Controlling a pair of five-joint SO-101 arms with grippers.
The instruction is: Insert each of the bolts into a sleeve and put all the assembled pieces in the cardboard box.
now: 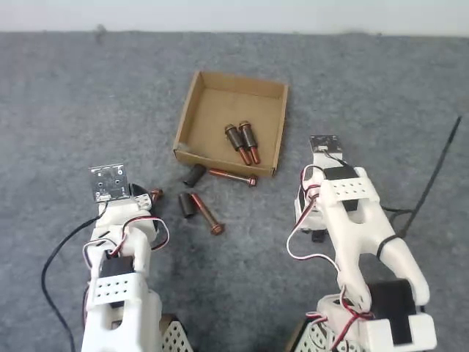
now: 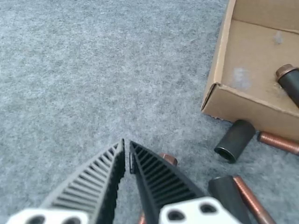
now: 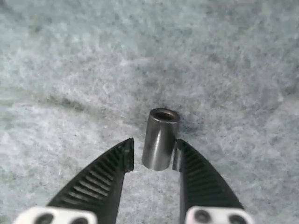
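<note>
The cardboard box (image 1: 192,110) holds two bolts pushed into sleeves (image 1: 242,142). On the carpet before it lie a loose dark sleeve (image 1: 194,174) (image 2: 235,140), a bare copper bolt (image 1: 233,177), and a sleeve (image 1: 189,204) beside another bolt (image 1: 208,215). My left gripper (image 2: 126,145) is shut, just left of these pieces. A copper bolt head (image 2: 168,159) (image 1: 155,195) pokes out from beneath one of its fingers. My right gripper (image 3: 153,151) is open around a dark sleeve (image 3: 160,137). One finger touches the sleeve; the other stands slightly apart.
Grey carpet covers the table. The right arm (image 1: 344,198) stands right of the box, and a black cable (image 1: 436,172) runs along the far right. Bare carpet stretches left of the box and between the two arms.
</note>
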